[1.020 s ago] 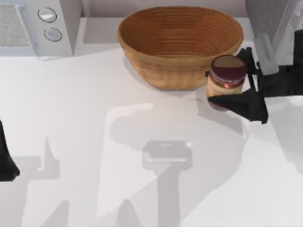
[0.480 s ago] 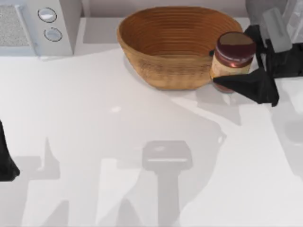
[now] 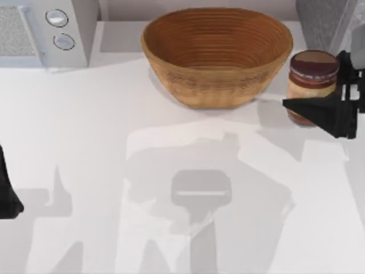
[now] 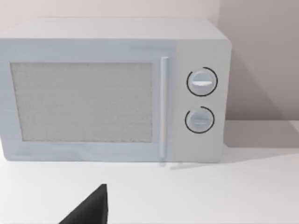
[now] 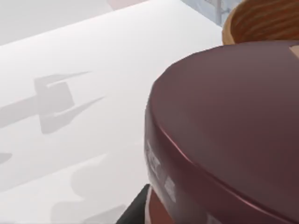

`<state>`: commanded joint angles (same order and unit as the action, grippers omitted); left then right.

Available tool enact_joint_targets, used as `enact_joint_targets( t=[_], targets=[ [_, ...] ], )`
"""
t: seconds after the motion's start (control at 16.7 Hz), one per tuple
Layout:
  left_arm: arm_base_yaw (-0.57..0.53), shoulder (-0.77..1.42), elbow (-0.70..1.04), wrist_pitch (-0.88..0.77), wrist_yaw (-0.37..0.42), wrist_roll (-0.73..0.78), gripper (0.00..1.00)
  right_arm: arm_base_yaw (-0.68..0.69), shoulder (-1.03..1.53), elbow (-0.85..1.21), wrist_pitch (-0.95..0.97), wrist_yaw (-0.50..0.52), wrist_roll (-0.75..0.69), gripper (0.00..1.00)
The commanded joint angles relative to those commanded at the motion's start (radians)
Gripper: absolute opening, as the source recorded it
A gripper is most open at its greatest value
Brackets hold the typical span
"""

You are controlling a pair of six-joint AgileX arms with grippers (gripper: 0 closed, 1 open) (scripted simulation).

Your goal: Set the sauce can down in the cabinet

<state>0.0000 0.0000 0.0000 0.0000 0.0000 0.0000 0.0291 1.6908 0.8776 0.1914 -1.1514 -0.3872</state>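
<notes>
The sauce can (image 3: 312,67), with its maroon lid and yellow-orange label, stands upright just right of the basket, near the table's right edge. My right gripper (image 3: 320,90) is shut on it, with one black finger (image 3: 319,109) across its front side. In the right wrist view the maroon lid (image 5: 233,126) looms close, with a finger (image 5: 135,212) beneath it. The grey speckled cabinet (image 3: 319,17) stands at the back right corner, just behind the can. My left arm (image 3: 7,194) is parked at the table's left edge, and one dark fingertip (image 4: 88,210) shows in the left wrist view.
A large woven brown basket (image 3: 217,54) sits at the back centre, close to the can's left side. A light grey appliance with two round knobs (image 3: 45,31) stands at the back left. The white tabletop (image 3: 171,142) stretches in front.
My right gripper has carried the sauce can to the right, from the basket's front-right side to a spot right of the basket and in front of the cabinet. The left arm has not moved.
</notes>
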Motion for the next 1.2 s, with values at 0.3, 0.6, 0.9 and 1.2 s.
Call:
enact_joint_targets(
  t=[0.3,0.6,0.9,1.2],
  targets=[
    [0.0,0.0,0.0,0.0,0.0,0.0,1.0,-0.029,-0.489,-0.262,-0.03,0.326,0.122,0.0],
    [0.0,0.0,0.0,0.0,0.0,0.0,1.0,-0.024,-1.104,-0.532,-0.074,0.689,0.213,0.0],
    [0.0,0.0,0.0,0.0,0.0,0.0,1.0,-0.025,-1.53,-0.766,-0.144,1.004,0.317,0.0],
    [0.0,0.0,0.0,0.0,0.0,0.0,1.0,-0.029,-1.69,-0.877,-0.191,1.151,0.387,0.0]
  ],
)
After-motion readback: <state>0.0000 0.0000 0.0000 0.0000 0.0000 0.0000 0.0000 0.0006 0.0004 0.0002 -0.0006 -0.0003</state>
